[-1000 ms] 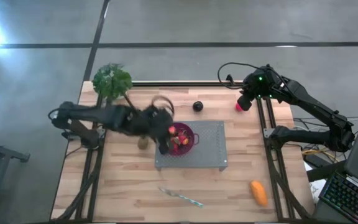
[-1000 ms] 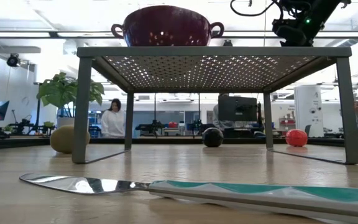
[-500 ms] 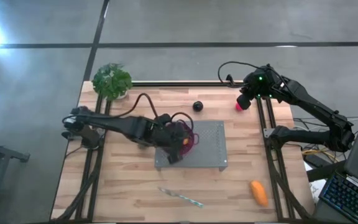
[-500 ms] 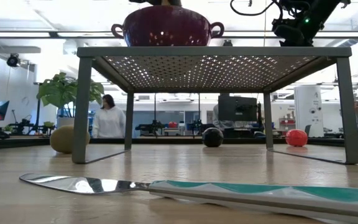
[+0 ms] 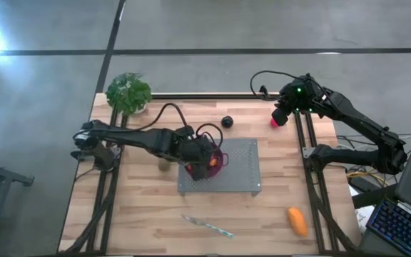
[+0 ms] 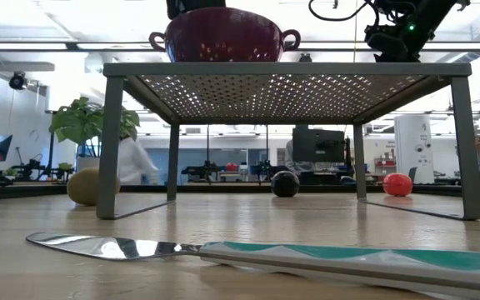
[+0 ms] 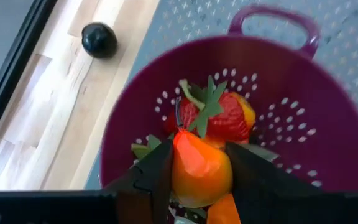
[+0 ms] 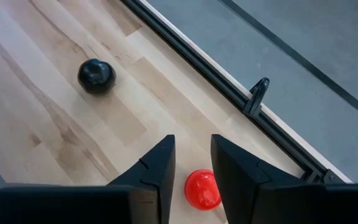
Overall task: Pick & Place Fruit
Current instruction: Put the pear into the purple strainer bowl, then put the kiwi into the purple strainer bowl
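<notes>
My left gripper [image 7: 199,177] hangs over the purple colander [image 7: 328,162], shut on a small orange fruit [image 7: 197,167]. A red strawberry [image 7: 222,118] lies inside the colander, which stands on a perforated metal stand [image 5: 237,175]. At the far right my right gripper [image 8: 192,163] is open above a pink-red ball [image 8: 202,190] that rests on the table and that it does not touch. A dark plum [image 5: 227,121] lies behind the stand, an olive kiwi [image 6: 84,186] at its left, and an oblong orange fruit [image 5: 297,221] at the near right. My left gripper pinches the small orange fruit by its two opposite sides [image 7: 178,163] between the two fingers. The fingers slant down from the table's left. The fruit is lifted clear and hangs inside the colander's rim, just above the strawberry.
A slim knife [image 5: 207,227] lies on the table in front of the stand. A leafy plant [image 5: 128,93] stands at the far left corner. A person moves in the room beyond the table.
My left gripper has gone toward the table's right edge and down, carrying the orange fruit down into the colander, and has rolled a little. The person in the room has walked on.
</notes>
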Robot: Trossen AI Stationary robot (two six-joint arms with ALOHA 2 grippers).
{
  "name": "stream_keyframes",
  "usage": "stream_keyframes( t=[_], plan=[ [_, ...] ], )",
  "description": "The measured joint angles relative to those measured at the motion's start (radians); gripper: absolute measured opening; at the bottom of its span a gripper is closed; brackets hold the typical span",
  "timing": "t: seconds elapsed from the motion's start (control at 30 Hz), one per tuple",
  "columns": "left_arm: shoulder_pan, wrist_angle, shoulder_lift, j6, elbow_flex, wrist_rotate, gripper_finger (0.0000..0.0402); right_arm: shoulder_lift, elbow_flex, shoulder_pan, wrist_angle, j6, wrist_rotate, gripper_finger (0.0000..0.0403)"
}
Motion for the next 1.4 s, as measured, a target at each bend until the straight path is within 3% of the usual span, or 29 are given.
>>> stream_keyframes(
  t=[0.27,0.6,0.77,0.97,1.4],
  plan=[
    [0.002,0.041,0.001,0.010,-0.034,0.003,0.0168,0.000,0.000,0.000,0.000,0.001,-0.002,0.0113],
    [0.010,-0.009,-0.001,0.041,-0.009,0.053,0.0250,0.000,0.000,0.000,-0.002,0.002,-0.001,0.0133],
    [0.010,-0.129,-0.050,0.008,0.055,0.002,0.0250,0.000,0.000,-0.001,-0.002,-0.001,-0.001,0.0141],
    [-0.013,-0.142,-0.152,-0.055,0.053,-0.009,0.0245,0.000,0.000,0.000,-0.002,-0.009,0.000,0.0132],
    [-0.277,-0.140,-0.263,-0.148,0.049,-0.335,0.0245,0.000,0.000,0.000,-0.001,-0.053,0.002,0.0084]
  ],
)
